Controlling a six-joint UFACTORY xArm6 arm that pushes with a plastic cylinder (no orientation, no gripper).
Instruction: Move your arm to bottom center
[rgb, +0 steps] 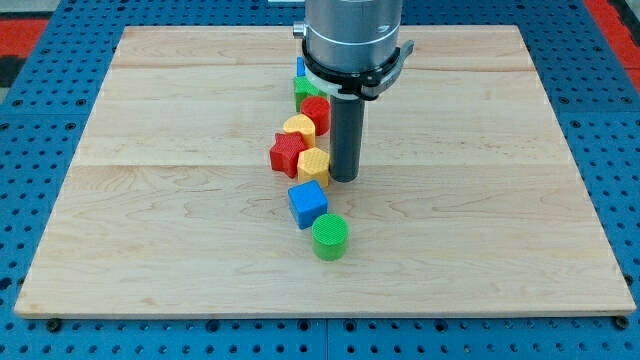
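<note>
The board (150, 200) is the biggest thing here, a pale wooden top lying on a blue pegged bench (40, 120). Over its middle hangs the arm (352, 40), a grey cylinder ending in a dark rod. My tip (344, 179) rests on the board near its centre; it is a plain rod with nothing to open or close, and it holds nothing.

Every block is placed here from the tip. A green cylinder (330, 237) sits below it, a little toward the view's left, the lowest block of all. A blue cube (308, 203) lies between that cylinder and the tip, just down-left. A yellow block (313, 164) is just beside the tip on its left, seemingly touching. A red star (287, 153) is left of that. Another yellow block (299, 127), rounded on top, lies up-left, then a red cylinder (317, 112) above the tip, then a green block (303, 90) and a blue block (299, 68), both half hidden by the arm.

As for the task, I judge it hardly begun: the tip stands mid-board, and the whole run down to the bottom edge's middle is left. The green cylinder and blue cube lie close to that path, so a straight descent just to their right looks safest.
</note>
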